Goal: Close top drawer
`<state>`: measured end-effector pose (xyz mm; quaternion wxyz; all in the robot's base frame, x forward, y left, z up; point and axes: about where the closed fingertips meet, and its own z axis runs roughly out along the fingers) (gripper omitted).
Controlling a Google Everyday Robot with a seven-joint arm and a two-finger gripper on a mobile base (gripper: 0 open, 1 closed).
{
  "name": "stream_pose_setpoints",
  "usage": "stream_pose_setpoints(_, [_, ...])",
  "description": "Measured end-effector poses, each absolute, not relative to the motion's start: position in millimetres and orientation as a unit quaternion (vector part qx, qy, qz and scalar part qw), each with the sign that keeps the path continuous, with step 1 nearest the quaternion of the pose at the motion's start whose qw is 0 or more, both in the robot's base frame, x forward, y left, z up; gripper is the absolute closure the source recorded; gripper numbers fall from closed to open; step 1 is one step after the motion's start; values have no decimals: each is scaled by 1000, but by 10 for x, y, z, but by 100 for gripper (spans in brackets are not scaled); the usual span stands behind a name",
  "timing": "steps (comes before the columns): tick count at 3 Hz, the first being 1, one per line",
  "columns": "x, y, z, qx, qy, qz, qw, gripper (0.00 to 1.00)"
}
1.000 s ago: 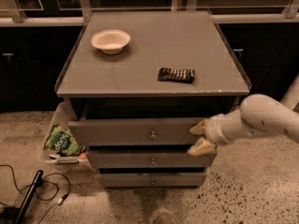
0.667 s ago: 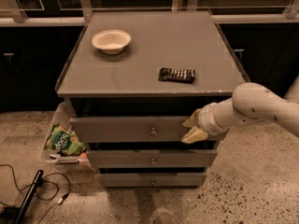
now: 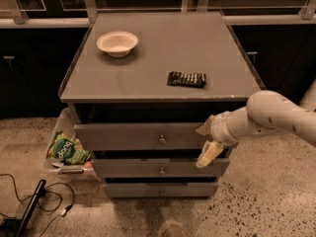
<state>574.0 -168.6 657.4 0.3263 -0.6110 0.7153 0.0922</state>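
The top drawer (image 3: pixel 143 136) is a wide grey front with a small round metal knob (image 3: pixel 161 139). It stands pulled out a little from the grey cabinet, with a dark gap above it under the cabinet top. My gripper (image 3: pixel 205 141) is at the right end of the drawer front, coming in from the right on a white arm (image 3: pixel 266 116). Its two beige fingers (image 3: pixel 208 154) are spread apart, one above the other, against or just in front of the drawer face, holding nothing.
Two slimmer drawer fronts (image 3: pixel 160 169) sit below. On the cabinet top (image 3: pixel 148 78) are a white bowl (image 3: pixel 117 43) and a dark flat packet (image 3: pixel 186 79). A bin with a green bag (image 3: pixel 66 149) stands at the left. Cables (image 3: pixel 47 201) lie on the floor.
My gripper has opened wider and is still at the right end of the top drawer front. The drawer looks about as far out as before.
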Motion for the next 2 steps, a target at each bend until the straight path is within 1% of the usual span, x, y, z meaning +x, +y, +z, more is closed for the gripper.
stream_pose_setpoints(1, [5661, -1681, 6574, -611, 715, 92, 326, 0])
stream_pose_setpoints(2, [5359, -1598, 6677, -620, 705, 109, 327, 0])
